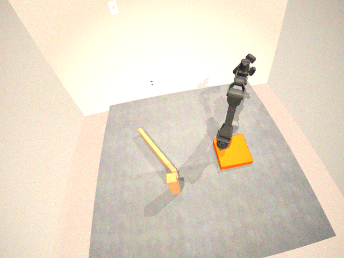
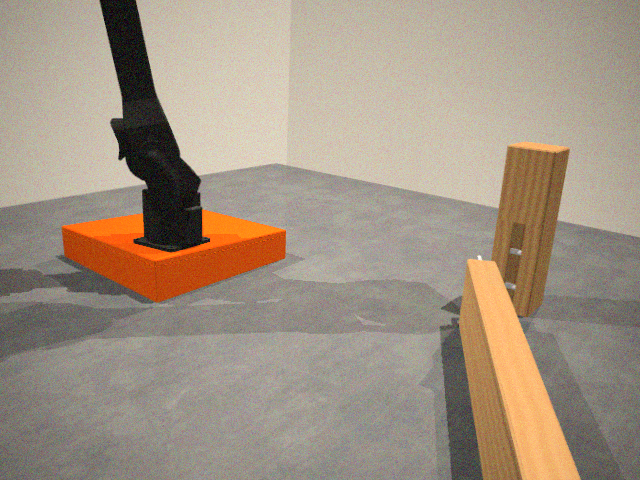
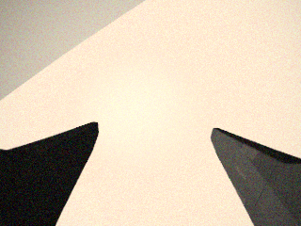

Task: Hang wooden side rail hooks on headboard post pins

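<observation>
The wooden side rail [image 1: 157,150] [image 2: 509,377] stands on its long edge on the grey table. One end of it lies close against the upright headboard post [image 1: 173,184] [image 2: 532,206]. A steel hook [image 2: 479,257] shows at the top corner of that end. In the exterior view the post's slot [image 2: 516,235] faces the rail, and two pins [image 2: 514,251] [image 2: 510,285] show bare inside it. My gripper [image 1: 250,63] [image 3: 156,130] is open and empty. It is raised high behind the arm's base, far from the rail and post, and the wrist view shows only wall.
The arm stands on an orange base block [image 1: 238,155] [image 2: 222,253] to the right of the post. Room walls close in behind and to both sides of the grey table [image 1: 210,216].
</observation>
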